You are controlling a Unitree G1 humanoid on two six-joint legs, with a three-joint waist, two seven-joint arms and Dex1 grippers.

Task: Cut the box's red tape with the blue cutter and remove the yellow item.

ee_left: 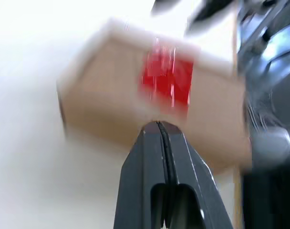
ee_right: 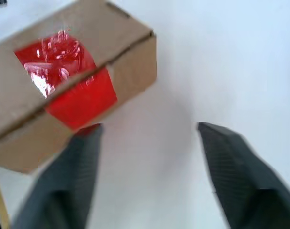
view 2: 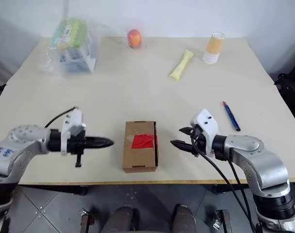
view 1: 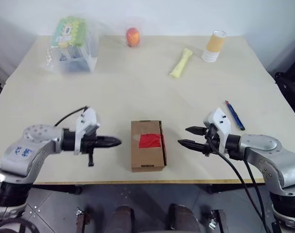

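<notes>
Flanking your box (view 1: 147, 145) – left gripper (view 1: 116, 142) pinched shut and empty, right gripper (view 1: 187, 136) spread wide, holding nothing

Bare robot test lab, plain pale bench (view 1: 138, 92) against blank white wall (view 1: 176, 14), grey tiled floor (view 1: 55, 204), scattered props

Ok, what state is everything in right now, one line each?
box: closed, lying flat near the table's front edge
red tape: across the seam, cut
blue cutter: lying on the table
left gripper: shut, empty, beside the box
right gripper: open, empty, beside the box
cup: upright
</notes>
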